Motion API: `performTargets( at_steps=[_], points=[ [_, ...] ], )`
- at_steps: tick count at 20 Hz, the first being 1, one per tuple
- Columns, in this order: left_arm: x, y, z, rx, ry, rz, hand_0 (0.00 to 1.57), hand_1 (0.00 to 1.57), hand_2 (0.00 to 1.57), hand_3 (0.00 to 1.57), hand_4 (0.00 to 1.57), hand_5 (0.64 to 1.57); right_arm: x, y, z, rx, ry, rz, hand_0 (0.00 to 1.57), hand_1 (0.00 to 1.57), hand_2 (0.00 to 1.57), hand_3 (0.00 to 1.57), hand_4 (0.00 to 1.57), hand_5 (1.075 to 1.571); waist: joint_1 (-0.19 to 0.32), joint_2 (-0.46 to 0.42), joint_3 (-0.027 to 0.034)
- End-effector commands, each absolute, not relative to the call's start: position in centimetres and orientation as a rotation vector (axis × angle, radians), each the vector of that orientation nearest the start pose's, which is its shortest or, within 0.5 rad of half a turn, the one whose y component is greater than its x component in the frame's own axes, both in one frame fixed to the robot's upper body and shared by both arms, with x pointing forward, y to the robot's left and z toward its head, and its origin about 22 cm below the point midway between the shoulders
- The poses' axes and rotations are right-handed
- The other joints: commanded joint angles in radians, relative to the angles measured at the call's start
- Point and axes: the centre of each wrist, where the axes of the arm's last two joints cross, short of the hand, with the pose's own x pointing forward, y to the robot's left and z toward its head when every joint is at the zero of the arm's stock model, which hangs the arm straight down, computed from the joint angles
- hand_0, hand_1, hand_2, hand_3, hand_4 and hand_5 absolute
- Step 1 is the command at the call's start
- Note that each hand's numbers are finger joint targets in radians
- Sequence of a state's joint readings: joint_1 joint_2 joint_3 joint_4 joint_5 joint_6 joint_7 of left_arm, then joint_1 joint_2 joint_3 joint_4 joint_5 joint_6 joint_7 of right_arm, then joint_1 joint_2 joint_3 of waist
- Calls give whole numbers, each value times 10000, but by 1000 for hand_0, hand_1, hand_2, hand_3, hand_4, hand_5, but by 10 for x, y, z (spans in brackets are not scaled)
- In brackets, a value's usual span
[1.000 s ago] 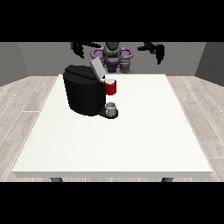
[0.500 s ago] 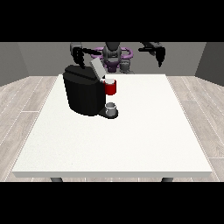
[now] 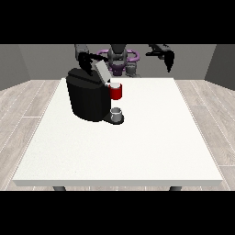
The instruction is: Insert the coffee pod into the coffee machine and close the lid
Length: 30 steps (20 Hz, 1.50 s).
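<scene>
The black coffee machine [image 3: 87,98] stands on the left half of the white table [image 3: 137,147]. Its grey lid [image 3: 102,71] is tilted up and open. A red part [image 3: 116,92] sits at the machine's front, above a small grey cup [image 3: 116,113] on the drip base. The hand at the view's left [image 3: 84,60] hangs just behind the machine's top, close to the raised lid. The hand at the view's right [image 3: 169,58] is held high over the far right table edge, fingers pointing down and holding nothing. A small grey cylinder [image 3: 132,69], part of the robot, is beyond the far edge.
The robot's torso [image 3: 118,57], with a purple ring around it, is behind the far table edge. Wood-patterned floor surrounds the table.
The hand at the view's left has come down and in, towards the machine's raised lid. The hand at the view's right has stayed much the same.
</scene>
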<state>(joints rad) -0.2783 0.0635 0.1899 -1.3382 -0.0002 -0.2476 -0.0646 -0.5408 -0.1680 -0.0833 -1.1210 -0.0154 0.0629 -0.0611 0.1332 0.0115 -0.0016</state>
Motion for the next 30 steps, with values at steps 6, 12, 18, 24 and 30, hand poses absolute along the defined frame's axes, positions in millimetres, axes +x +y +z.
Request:
performTargets(
  at_steps=[6,12,18,24,30],
  points=[
    [306,256,36,-895,-16734,-1313,0,0,0,0,0,1571,383,-218,55,-49,-16884,2478,0,0,0,0,0,1571,115,373,17],
    [296,255,20,-918,-16794,-1560,0,0,0,0,0,1571,392,-209,70,9,-16970,2844,0,0,0,0,0,1571,7,501,15],
    [305,277,29,-551,-17162,-1378,0,0,0,0,0,1571,400,-202,85,138,-17439,3185,0,0,0,0,77,1571,-31,730,15],
    [303,268,24,-849,-16696,-1386,0,0,0,0,24,1571,403,-174,93,-39,-17599,3877,0,0,0,0,0,1571,183,548,16],
    [304,266,15,-464,-16833,-980,0,0,0,0,148,1571,407,-157,105,-435,-17854,4834,0,0,0,0,124,1571,18,741,14]
  ],
)
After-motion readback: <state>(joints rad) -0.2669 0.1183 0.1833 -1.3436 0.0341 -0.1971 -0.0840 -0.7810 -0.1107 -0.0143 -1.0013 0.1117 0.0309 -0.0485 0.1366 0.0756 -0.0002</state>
